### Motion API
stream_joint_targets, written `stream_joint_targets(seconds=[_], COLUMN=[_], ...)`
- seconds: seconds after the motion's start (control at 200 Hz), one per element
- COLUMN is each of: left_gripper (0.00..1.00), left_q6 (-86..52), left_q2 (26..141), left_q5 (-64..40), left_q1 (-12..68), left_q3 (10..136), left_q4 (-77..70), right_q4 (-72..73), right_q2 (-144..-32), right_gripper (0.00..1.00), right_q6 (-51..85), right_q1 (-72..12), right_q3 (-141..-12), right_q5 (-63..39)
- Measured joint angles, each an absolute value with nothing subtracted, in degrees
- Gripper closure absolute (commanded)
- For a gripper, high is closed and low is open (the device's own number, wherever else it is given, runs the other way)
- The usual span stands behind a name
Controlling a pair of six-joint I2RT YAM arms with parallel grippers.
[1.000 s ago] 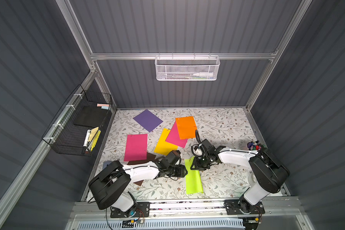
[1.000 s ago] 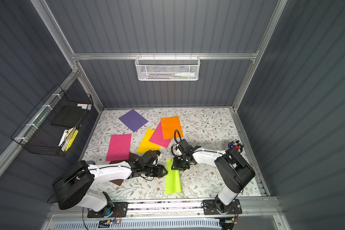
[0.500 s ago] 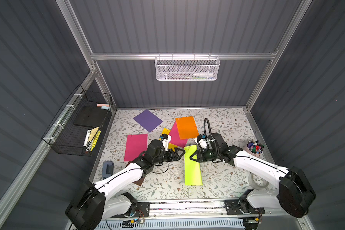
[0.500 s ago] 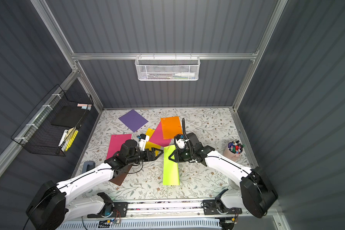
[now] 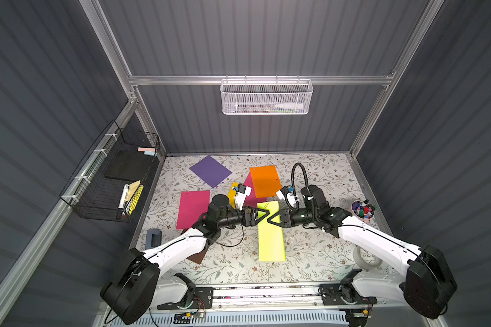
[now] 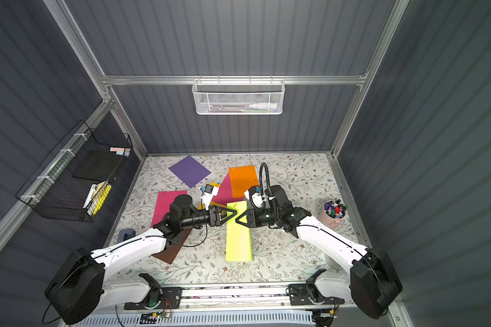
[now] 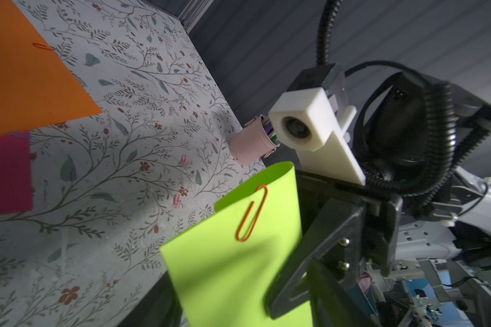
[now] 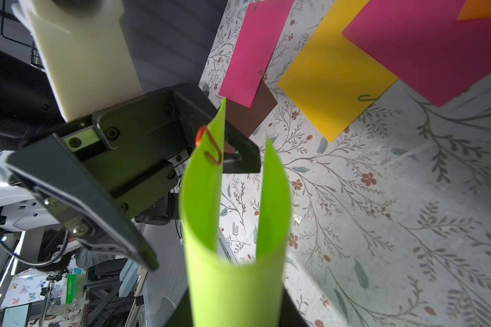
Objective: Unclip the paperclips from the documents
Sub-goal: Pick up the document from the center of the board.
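An orange paperclip (image 7: 251, 213) sits on the upper edge of the lime green sheet (image 7: 227, 271). The sheet is curled and lifted above the front middle of the table (image 5: 309, 254). The right gripper (image 5: 270, 220) is clamped on this sheet. The left gripper (image 8: 204, 215) has its jaws apart, with one finger (image 8: 247, 164) just behind the clip. Both arms reach inward with level wrists, grippers facing tip to tip. The orange sheet (image 5: 264, 181) lies flat further back.

Bare tabletop (image 5: 318, 254) beside lime sheet (image 5: 271, 240)
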State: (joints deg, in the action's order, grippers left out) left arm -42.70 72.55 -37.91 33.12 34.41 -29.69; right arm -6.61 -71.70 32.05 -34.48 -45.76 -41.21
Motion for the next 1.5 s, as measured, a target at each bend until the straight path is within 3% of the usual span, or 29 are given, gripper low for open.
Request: stream_joint_targets(seconds=[0.1, 0.25, 0.465, 0.695, 0.87, 1.191, 1.501], left_gripper=[0.63, 0.73, 1.00, 1.00, 1.00, 1.00, 1.00], left_q6=[-43.3, -44.2, -42.9, -36.6, -28.7, -16.5, -11.9], left_q2=[72.6, 72.6, 72.5, 72.5, 72.3, 71.9, 71.9], left_q5=[-38.6, -39.2, -39.2, -38.2, -36.1, -35.7, -42.7], left_q1=[32.8, 32.8, 32.8, 32.8, 32.8, 32.8, 32.8], left_q3=[33.8, 33.3, 33.6, 38.8, 45.3, 51.5, 53.5], left_q4=[-31.3, -32.1, -30.9, -21.5, -11.9, 0.8, 4.8], right_q4=[-6.1, -5.7, -5.7, -10.0, -19.9, -30.6, -25.1], right_q2=[-72.0, -73.2, -73.3, -73.1, -70.0, -59.7, -62.5], right_gripper=[0.70, 0.69, 0.59, 0.33, 0.23, 0.20, 0.24], right_q6=[32.1, 32.1, 32.2, 29.3, 22.1, 7.8, -4.4], right_q1=[-34.5, -34.5, -34.5, -34.5, -33.7, -29.5, -26.9], right_q3=[-45.8, -45.8, -45.8, -46.2, -49.3, -55.7, -57.1], right_q5=[-41.8, -42.3, -42.3, -40.2, -33.8, -25.6, -33.7])
